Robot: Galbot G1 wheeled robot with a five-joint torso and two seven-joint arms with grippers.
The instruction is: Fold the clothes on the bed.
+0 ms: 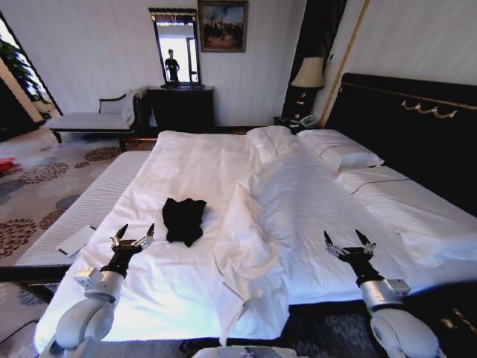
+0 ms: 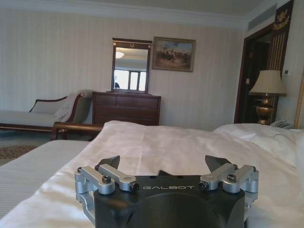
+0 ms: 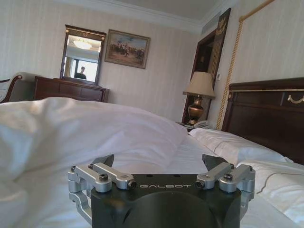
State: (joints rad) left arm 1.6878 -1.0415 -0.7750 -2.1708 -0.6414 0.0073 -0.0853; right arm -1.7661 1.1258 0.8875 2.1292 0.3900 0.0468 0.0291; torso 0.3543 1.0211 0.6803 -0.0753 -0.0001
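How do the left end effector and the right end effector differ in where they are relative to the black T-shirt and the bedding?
The left end effector hovers over the flat white sheet just short of the black T-shirt; the right end effector is far from it, across the bunched duvet. The left one sits near the bed's left side, the right one over the side nearer the headboard. Both are open, empty and point forward.

Both arms reach forward from the lower edge of the head view, forearms angled slightly inward. The left gripper (image 1: 134,235) sits at about 8 o'clock, wrist raised, its two dark fingers spread wide and pointing toward 12 o'clock, nothing between them. The right gripper (image 1: 347,242) sits at about 4 o'clock in the same pose, fingers parted and holding nothing.
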